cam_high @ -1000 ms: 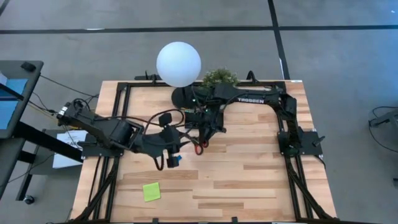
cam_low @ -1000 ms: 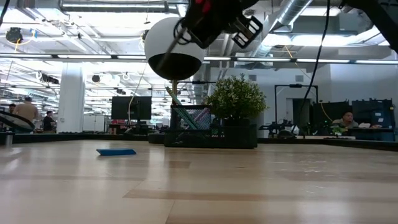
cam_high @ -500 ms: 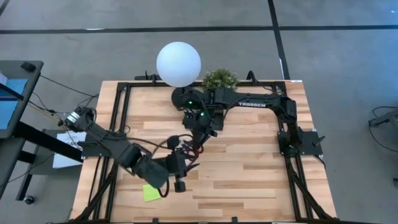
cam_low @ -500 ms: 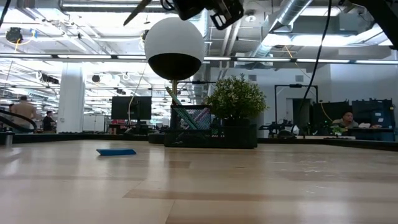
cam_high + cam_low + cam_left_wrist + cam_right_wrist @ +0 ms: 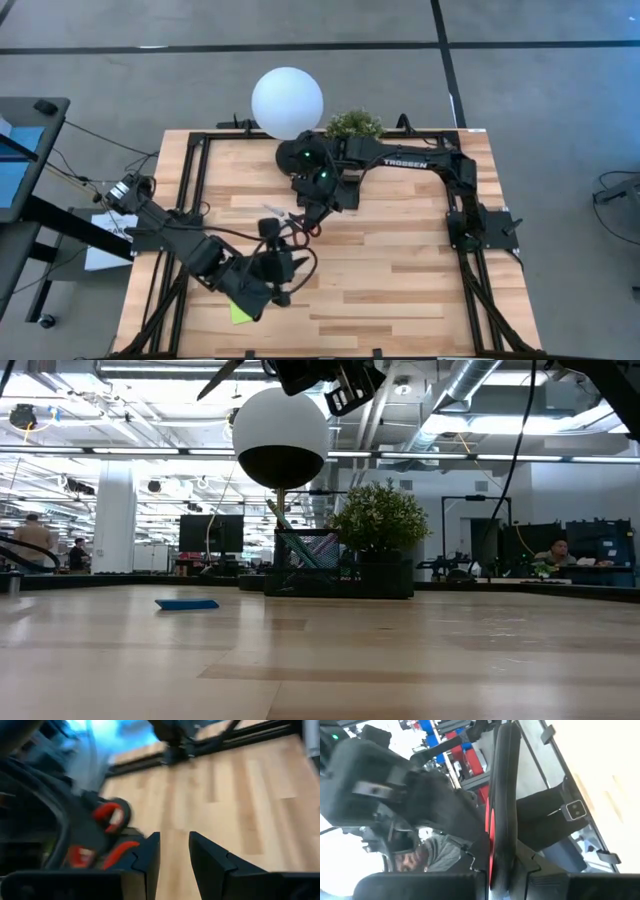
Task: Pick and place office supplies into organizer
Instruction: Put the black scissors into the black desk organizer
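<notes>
The right tool (image 5: 305, 215) hung above the middle of the desk (image 5: 400, 280), clamped on the red-handled scissors (image 5: 292, 218), whose blades stuck out past its fingertips toward the left arm. In the right wrist view the scissors (image 5: 499, 805) ran straight out between that tool's own fingers, red showing along one edge. In the low view the same tool (image 5: 325, 375) sat high up at the top edge, above the lamp's white globe (image 5: 281, 438), with a blade tip (image 5: 220, 380) pointing away from it.

The left tool (image 5: 280, 290) hovered near the front of the desk, its fingers (image 5: 150, 855) set a narrow gap apart with nothing between them (bare wood showed through). The lime-green sticky pad (image 5: 238, 314) lay just beside it, partly hidden under the arm.

Behind the right tool stood the black organizer (image 5: 310, 572), pens leaning inside, touching the potted plant (image 5: 378, 520). A blue eraser (image 5: 187, 603) lay flat on the desk, well apart from both.
</notes>
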### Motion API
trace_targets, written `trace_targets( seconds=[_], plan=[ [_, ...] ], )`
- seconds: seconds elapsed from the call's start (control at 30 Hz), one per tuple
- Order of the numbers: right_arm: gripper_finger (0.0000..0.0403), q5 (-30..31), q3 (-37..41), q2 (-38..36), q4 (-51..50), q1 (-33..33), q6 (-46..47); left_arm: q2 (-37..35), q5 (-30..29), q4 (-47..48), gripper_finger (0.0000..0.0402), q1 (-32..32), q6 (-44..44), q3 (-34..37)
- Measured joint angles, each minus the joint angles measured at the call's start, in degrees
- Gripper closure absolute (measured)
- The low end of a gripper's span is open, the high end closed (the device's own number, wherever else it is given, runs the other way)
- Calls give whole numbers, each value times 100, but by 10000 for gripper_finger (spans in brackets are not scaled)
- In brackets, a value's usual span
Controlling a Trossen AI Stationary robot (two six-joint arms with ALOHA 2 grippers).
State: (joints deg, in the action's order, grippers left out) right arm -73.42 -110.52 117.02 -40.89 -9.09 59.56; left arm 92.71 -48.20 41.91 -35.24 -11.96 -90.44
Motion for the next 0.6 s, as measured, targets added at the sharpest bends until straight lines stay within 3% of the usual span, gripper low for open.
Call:
trace_targets(
  seconds=[0.17, 0.37, 0.6],
  plan=[
    [378, -44, 0, -5, 61, -80, 43, -2, -1097, 444, 304, -236, 716, -324],
    [378, -87, 0, -5, 74, -152, 45, 130, -1255, 785, 304, -226, 1479, -333],
    [377, -64, 1, -5, 230, -146, 150, 494, -1269, 1143, 304, -191, 1499, -340]
  ],
)
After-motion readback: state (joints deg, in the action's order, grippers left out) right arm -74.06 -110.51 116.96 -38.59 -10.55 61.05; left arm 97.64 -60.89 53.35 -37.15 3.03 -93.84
